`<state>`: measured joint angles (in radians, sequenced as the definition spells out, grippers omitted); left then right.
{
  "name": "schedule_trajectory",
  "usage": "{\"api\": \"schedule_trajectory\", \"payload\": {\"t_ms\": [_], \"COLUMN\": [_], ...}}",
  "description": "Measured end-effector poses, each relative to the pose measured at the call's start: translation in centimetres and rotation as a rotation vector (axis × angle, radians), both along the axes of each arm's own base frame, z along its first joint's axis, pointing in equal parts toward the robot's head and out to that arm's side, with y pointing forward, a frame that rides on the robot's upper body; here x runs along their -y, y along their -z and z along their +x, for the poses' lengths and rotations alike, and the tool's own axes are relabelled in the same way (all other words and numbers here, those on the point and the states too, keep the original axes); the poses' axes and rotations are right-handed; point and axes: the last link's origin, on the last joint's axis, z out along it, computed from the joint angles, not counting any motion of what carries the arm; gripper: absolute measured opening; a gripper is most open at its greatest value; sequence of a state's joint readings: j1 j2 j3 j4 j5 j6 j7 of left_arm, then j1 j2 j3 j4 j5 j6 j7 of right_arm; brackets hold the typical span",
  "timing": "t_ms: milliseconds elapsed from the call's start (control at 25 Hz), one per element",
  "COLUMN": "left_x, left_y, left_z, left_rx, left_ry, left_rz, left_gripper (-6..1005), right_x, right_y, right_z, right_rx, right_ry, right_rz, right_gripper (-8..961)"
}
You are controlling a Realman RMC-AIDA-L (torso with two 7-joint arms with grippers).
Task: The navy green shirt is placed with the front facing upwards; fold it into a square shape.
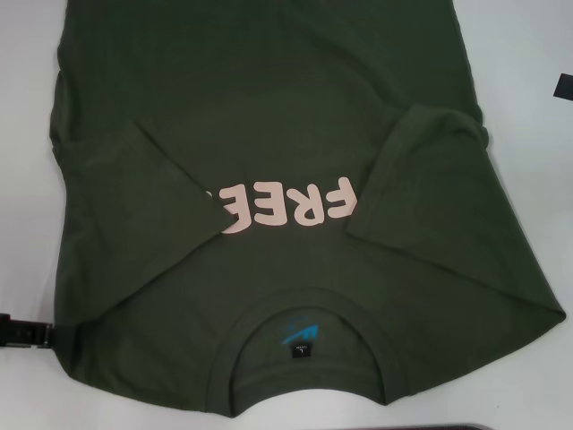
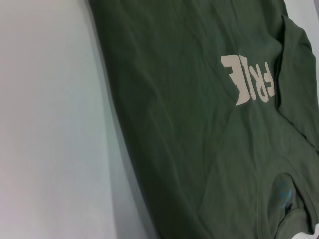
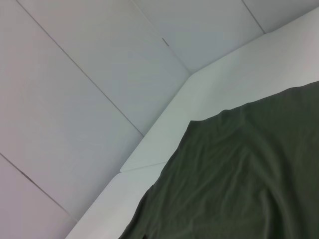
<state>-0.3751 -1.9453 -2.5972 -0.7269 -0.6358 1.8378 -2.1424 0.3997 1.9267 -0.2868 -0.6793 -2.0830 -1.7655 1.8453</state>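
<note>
Shirt position: the navy green shirt (image 1: 269, 134) lies flat on the white desk (image 1: 528, 54), front up, collar (image 1: 309, 358) at 6 o'clock in the head view and hem running out of view toward 12 o'clock.
Fold state: both sleeves lie turned in over the chest. The left sleeve (image 1: 152, 206) reaches in from 9 o'clock and covers the last of the pale "FREE" lettering (image 1: 286, 206); the right sleeve (image 1: 421, 170) reaches in from 3 o'clock, its cuff just beside the first letter.
Remaining work (judgement): the body is still long from collar to hem, so a hem-to-collar fold appears still to be done before the outline is square.
Risk 1: the turned-in sleeves rest loose on the chest. A lift of the hem with uneven pull may drag them back out and undo the side folds.
Risk 2: the cloth is soft and creased near 9 o'clock. A grasp of one layer only may leave the lower layer on the desk and skew the fold.
Risk 3: the shirt's side edges splay wider toward the collar. If the two corners are not carried evenly, the result will likely be a slanted shape, not a square.
Left pincer: visible in the head view. Its dark tip shows at 8 o'clock at the shirt's edge; whether it touches cannot be told. Its opening cannot be determined.
Right pincer: empty, but its opening cannot be told. Its wrist camera looks at a shirt edge (image 3: 234, 174) and bare desk.
</note>
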Motion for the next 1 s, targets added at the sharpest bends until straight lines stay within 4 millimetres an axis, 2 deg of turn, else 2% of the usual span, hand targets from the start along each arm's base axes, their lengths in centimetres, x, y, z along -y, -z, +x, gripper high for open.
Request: {"api": "schedule_trajectory", "payload": {"t_ms": [280, 520, 1000], "left_x": [-0.05, 0.02, 0.1], "left_y": [-0.52, -0.52, -0.01], "left_z": [-0.23, -0.38, -0.49], "left_rx": [-0.011, -0.019, -0.024], "left_ry": [-0.01, -0.014, -0.017], "left_rz": [0.006, 0.004, -0.001], "left_gripper": [444, 567, 568], "right_x": [-0.02, 0.04, 0.03], "right_y": [0.03, 0.07, 0.12], "right_z": [-0.04, 0.01, 0.0], "right_rx": [-0.002, -0.004, -0.004], "right_ry": [-0.001, 0.001, 0.001], "right_rz": [-0.001, -0.003, -0.004], "right_gripper": [838, 838, 837]}}
